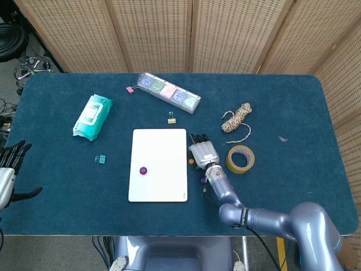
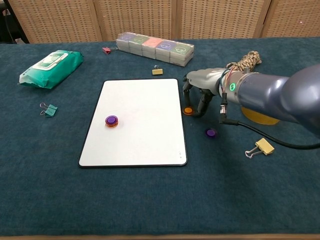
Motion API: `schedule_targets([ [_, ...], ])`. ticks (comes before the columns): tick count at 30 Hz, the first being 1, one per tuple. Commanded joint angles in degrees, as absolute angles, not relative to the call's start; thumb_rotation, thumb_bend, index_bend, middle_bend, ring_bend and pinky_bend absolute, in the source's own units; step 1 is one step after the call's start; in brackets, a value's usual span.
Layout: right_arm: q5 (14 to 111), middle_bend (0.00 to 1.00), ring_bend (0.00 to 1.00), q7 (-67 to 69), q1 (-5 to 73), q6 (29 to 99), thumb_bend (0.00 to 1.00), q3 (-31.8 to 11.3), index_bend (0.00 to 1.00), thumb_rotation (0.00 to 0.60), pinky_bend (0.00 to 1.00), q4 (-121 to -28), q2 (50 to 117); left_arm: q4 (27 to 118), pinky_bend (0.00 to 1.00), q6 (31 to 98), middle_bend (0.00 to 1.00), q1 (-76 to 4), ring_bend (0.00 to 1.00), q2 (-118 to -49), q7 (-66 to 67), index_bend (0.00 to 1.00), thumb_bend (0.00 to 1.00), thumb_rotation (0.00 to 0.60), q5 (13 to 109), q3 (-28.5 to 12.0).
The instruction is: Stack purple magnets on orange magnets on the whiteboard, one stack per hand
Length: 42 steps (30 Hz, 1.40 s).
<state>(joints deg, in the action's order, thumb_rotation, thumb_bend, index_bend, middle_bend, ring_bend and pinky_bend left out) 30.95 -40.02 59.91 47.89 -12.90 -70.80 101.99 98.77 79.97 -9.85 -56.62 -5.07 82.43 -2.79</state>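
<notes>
Orange magnet in both views.

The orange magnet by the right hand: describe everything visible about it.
The orange magnet is a small, flat round disc, orange with a darker rim, lying flat on the blue table cover just off the whiteboard's right edge, not on the board. The right hand arches over it, fingers pointing down around it; whether they actually touch it cannot be told. In the head view nearly the whole orange disc shows beside the hand. A loose purple magnet lies apart from it, nearer the camera.
</notes>
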Motion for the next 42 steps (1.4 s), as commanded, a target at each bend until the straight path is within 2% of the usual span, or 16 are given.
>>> schedule_targets([
  [1, 30.95, 0.00, 0.00, -39.72, 59.91, 47.92, 0.37, -12.85, 0.48, 0.600, 0.00, -70.67, 102.16, 98.81, 0.00, 79.92, 0.00, -9.82, 0.00, -56.56, -5.19, 0.00, 0.07, 0.600, 82.50, -2.82],
  [18, 32.13, 0.00, 0.00, -37.47, 58.83, 50.34, 0.43, -13.51, 0.50, 0.600, 0.00, -74.48, 99.06, 99.01, 0.00, 79.57, 0.00, -9.62, 0.00, -56.31, -5.43, 0.00, 0.07, 0.600, 82.80, -2.91],
  [25, 33.22, 0.00, 0.00, -37.53, 58.80, 51.79, 0.46, -13.45, 0.50, 0.600, 0.00, -79.41, 97.94, 99.25, 0.00, 79.57, 0.00, -9.55, 0.00, -56.20, -5.51, 0.00, 0.07, 0.600, 83.07, -2.89],
  [32, 35.41, 0.00, 0.00, -37.97, 60.21, 53.54, 0.47, -13.53, 0.50, 0.600, 0.00, -83.90, 100.57, 99.29, 0.00, 79.43, 0.00, -9.51, 0.00, -56.05, -5.90, 0.00, 0.07, 0.600, 83.46, -2.78],
  [42, 34.11, 0.00, 0.00, -40.75, 63.29, 54.68, 0.47, -14.26, 0.51, 0.600, 0.00, -80.31, 106.26, 99.27, 0.00, 79.44, 0.00, -9.38, 0.00, -55.51, -7.45, 0.00, 0.07, 0.600, 83.58, -2.89],
])
